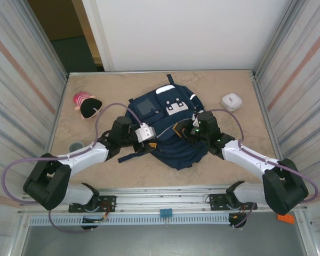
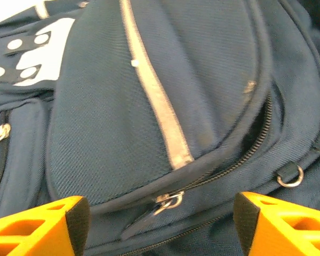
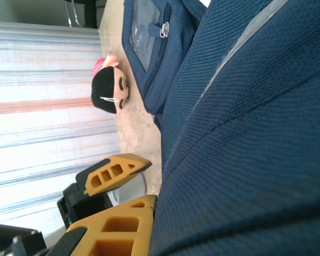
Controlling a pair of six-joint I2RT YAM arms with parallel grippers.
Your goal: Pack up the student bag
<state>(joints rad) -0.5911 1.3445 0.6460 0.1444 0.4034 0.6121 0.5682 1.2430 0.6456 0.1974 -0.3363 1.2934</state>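
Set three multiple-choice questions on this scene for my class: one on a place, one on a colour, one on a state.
1. Where does the doll lie?
A. left of the backpack
B. on top of the backpack
C. inside the backpack

2. What colour is the backpack?
A. red
B. green
C. navy blue

3. How does the left pincer stand?
A. shut on a strap
B. open, facing a zip pull
C. holding the doll

Answers:
1 A: it lies on the table, apart from the backpack's left side.
2 C: the fabric is dark blue.
3 B: the fingertips stand wide apart, with the pull between them.
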